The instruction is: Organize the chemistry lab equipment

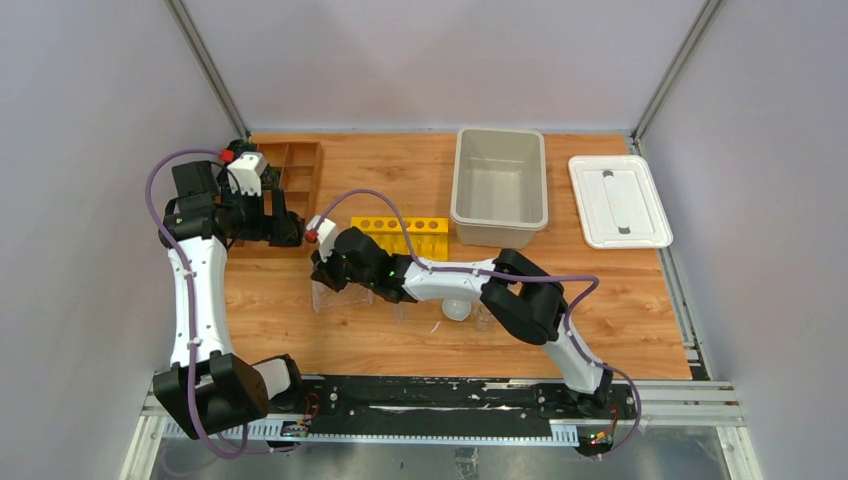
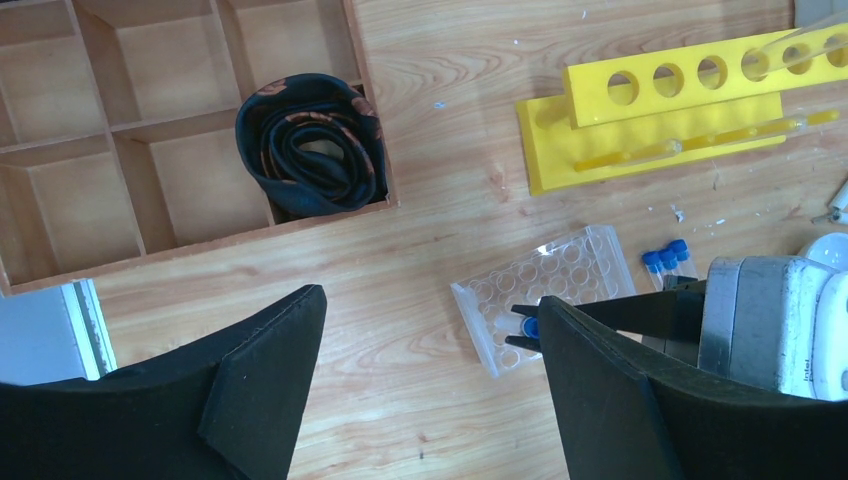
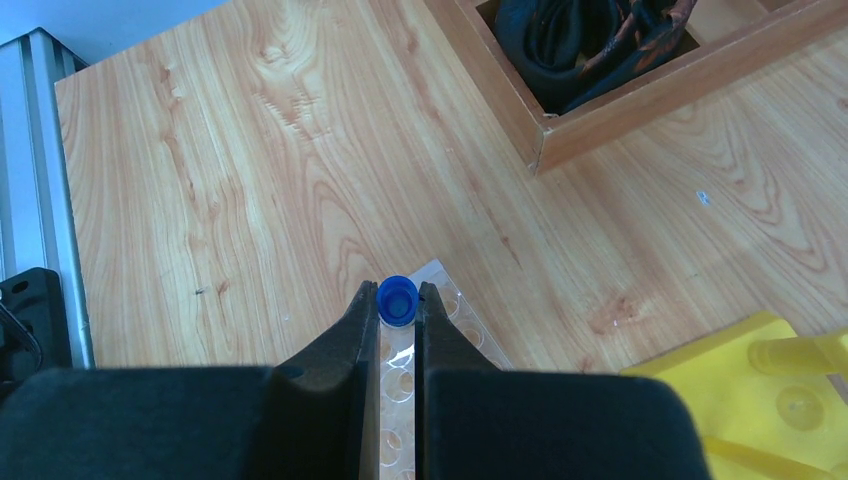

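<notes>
A thin blue-capped tube (image 3: 398, 299) is pinched at its cap by my right gripper (image 3: 398, 306), hanging over the clear plastic rack (image 2: 560, 275) toward the table's 8 o'clock. I should centre it above one well, lower it straight, and let go only once it is seated. More capped tubes (image 2: 667, 258) lie at the rack's 3 o'clock. My left gripper (image 2: 430, 297) hangs spread wide, holding nothing, beside the wooden tray (image 2: 60, 130) at 10 o'clock.

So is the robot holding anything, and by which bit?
The right pincer pinches a blue-capped tube by its cap, above the clear rack. The left pincer holds nothing.
</notes>
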`<control>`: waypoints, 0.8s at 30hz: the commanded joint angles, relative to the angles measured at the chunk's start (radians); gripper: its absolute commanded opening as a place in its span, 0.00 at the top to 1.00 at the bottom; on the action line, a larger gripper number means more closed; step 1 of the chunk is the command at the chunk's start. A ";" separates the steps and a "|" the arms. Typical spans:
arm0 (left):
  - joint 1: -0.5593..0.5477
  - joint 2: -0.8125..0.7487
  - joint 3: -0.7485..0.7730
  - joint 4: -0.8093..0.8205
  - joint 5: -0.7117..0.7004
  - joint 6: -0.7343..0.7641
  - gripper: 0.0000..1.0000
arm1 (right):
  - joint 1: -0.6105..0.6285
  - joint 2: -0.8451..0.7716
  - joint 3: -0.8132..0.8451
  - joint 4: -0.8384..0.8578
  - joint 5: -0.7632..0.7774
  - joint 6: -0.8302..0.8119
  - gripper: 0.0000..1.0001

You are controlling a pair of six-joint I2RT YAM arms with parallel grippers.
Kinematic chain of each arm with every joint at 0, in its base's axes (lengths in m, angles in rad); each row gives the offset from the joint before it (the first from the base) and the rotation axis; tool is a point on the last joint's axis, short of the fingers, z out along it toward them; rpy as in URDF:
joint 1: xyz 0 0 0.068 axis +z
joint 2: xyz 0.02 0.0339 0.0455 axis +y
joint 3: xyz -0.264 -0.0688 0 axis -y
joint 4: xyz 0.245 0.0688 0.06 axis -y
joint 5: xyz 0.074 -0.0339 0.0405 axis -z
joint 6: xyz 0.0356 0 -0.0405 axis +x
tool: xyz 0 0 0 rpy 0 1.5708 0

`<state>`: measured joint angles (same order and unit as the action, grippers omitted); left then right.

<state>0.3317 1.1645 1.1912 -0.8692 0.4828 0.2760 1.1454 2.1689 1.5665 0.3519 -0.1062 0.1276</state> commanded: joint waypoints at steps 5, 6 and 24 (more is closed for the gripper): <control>0.009 -0.010 0.001 0.012 0.008 0.000 0.17 | 0.014 0.024 0.030 0.045 -0.010 -0.005 1.00; 0.008 -0.012 0.001 0.012 0.010 0.001 0.17 | 0.014 0.026 0.030 0.045 -0.012 -0.004 1.00; 0.007 -0.020 -0.005 0.010 0.017 0.003 0.17 | 0.014 0.054 0.006 0.052 0.057 -0.038 1.00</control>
<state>0.3317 1.1629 1.1912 -0.8692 0.4862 0.2764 1.1458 2.2154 1.5799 0.3710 -0.0982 0.1200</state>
